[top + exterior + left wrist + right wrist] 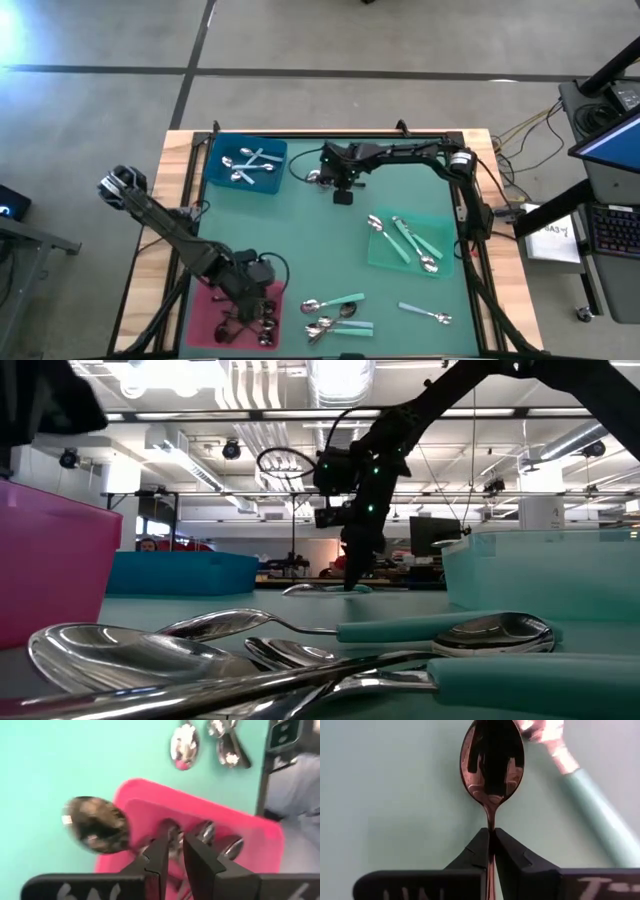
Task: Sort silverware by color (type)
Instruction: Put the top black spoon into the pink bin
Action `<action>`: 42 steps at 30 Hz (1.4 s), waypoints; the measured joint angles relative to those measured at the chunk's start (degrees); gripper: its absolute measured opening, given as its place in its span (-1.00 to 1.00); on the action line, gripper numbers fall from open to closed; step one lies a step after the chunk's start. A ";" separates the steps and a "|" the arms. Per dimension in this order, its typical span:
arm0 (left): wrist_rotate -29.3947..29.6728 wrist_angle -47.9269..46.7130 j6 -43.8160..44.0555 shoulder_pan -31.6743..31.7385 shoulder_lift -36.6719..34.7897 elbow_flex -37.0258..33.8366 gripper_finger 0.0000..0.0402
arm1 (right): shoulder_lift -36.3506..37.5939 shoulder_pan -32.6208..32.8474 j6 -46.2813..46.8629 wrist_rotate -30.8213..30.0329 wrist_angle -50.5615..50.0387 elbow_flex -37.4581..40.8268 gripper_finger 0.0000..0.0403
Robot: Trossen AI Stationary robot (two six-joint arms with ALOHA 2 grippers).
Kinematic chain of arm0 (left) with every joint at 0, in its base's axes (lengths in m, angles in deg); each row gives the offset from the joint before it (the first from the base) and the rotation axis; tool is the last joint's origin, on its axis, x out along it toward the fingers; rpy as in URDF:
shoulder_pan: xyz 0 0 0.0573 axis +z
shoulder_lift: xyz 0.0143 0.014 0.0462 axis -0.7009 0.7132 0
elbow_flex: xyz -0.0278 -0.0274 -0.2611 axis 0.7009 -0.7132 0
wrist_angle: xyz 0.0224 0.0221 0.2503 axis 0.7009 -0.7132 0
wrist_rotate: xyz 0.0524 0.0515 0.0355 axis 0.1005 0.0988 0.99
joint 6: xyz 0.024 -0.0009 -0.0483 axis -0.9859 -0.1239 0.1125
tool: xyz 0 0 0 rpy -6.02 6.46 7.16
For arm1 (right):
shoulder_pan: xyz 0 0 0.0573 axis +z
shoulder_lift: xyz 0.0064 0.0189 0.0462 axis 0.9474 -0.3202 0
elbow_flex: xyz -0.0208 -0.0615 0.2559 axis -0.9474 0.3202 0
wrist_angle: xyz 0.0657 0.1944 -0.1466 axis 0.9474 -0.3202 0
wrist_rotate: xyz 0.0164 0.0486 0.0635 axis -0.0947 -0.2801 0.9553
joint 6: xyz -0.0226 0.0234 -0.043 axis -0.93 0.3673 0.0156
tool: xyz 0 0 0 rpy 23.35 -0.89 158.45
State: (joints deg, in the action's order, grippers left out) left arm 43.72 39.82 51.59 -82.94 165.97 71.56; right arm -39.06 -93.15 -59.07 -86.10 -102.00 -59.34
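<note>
**Spoon sort past halfway**

Our right gripper [491,845] pinches a silver spoon [492,762] beside the blue tray [212,165]. Our left gripper [172,851], nearly closed, grips nothing clearly over the pink tray [200,310]. A pile of loose spoons [335,315] remains.

Colour rundown: the bench [330,240] has a teal-green mat on top with a pale wood edge around it, and there's a blue tray [212,170], a deep pink tray [205,310] and a see-through mint-green tray [385,255] sitting on it. The spoons [335,318] all have shiny silver bowls, some with mint-green handles, some with pale blue ones in the blue tray, and dark-handled ones in the pink tray. Both arms are black, with white scribbles on the right end effector [491,845].
</note>
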 joint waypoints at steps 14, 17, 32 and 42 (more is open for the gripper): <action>35.01 -16.22 -15.99 0.83 1.62 9.86 -0.84 | 14.94 4.48 4.12 19.72 15.50 3.22 -0.95; 43.27 -19.78 -12.99 0.82 0.63 8.84 -0.84 | 17.44 6.85 4.42 21.61 24.72 5.72 -0.95; 73.35 -14.55 14.76 1.22 -0.73 1.16 -0.84 | 18.78 16.83 9.10 21.60 65.97 16.52 -0.96; 70.50 -6.07 5.72 1.88 -0.66 1.14 -0.60 | 18.31 17.01 8.96 21.59 66.55 15.91 -0.96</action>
State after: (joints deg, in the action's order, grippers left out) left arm 114.22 33.75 57.31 -81.06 165.31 72.69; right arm -20.75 -76.14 -50.11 -64.50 -35.45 -43.43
